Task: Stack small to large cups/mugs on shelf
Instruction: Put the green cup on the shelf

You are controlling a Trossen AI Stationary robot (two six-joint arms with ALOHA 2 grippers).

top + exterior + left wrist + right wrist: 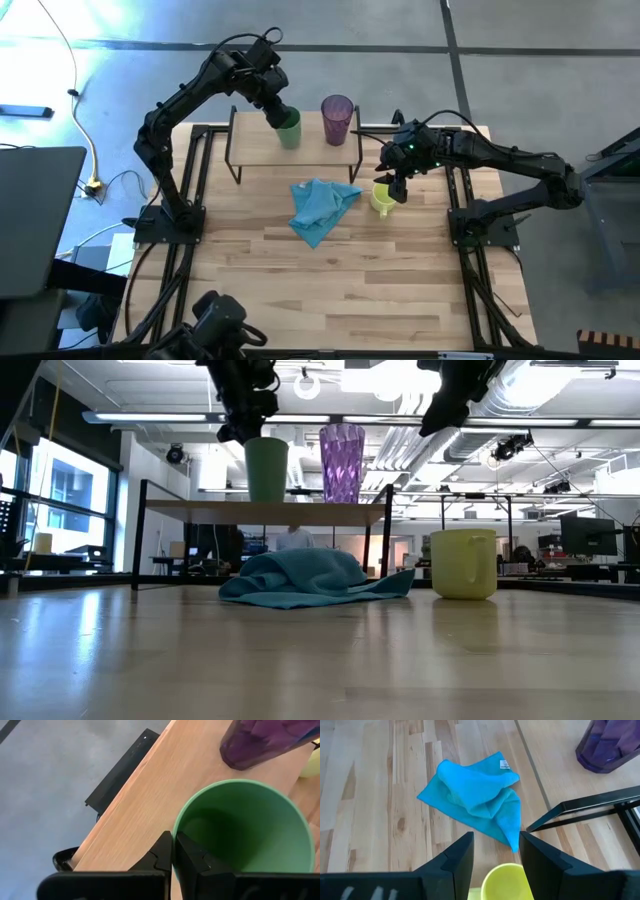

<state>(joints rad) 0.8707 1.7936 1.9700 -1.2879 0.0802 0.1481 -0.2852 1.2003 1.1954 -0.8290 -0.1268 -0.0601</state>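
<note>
Table: slatted light-wood table (340, 270) carrying a low light-wood shelf on black legs (262, 153).
Left tool (173, 851): pinched on the green handleless cup's rim (240, 827), cup on shelf beside ribbed purple tumbler (337, 119).
Right tool (496, 851): fingers part open — directly above short yellow handled mug (384, 198), on table near blue cloth (322, 208).
Nearer arm: right — a straight descent, I judge.

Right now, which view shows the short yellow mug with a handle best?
The low view: the short yellow mug with a handle stands whole on the table. The high view shows it small, under the right hand; the right wrist only its rim; the left wrist a sliver.
</note>
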